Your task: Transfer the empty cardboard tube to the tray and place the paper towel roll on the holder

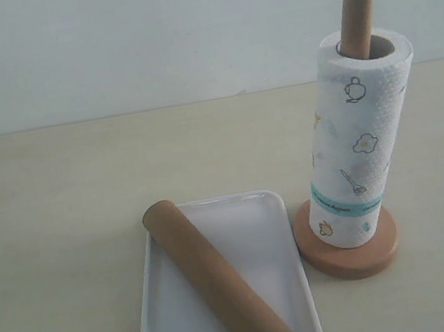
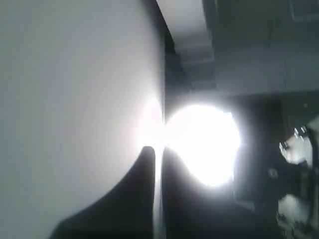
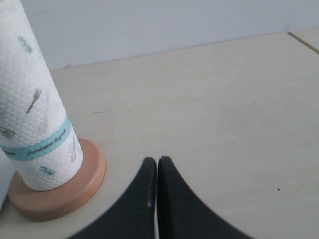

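Note:
The empty cardboard tube [image 1: 218, 279] lies diagonally in the white tray [image 1: 271, 243] at the front middle of the table. To its right the paper towel roll [image 1: 359, 143] stands upright on the wooden holder [image 1: 352, 257], whose post top [image 1: 358, 20] pokes out above it. The right wrist view shows the roll [image 3: 32, 112] on the holder base [image 3: 62, 191], with my right gripper [image 3: 157, 160] shut and empty over bare table beside that base. My left gripper [image 2: 158, 149] is shut, empty, and points away from the table towards a bright light. Neither gripper appears in the exterior view.
The pale wooden table [image 1: 51, 212] runs back to a white wall [image 1: 140, 35]. A table edge or seam [image 3: 304, 42] shows far off in the right wrist view. In the left wrist view dark equipment [image 2: 294, 169] stands beside the glare.

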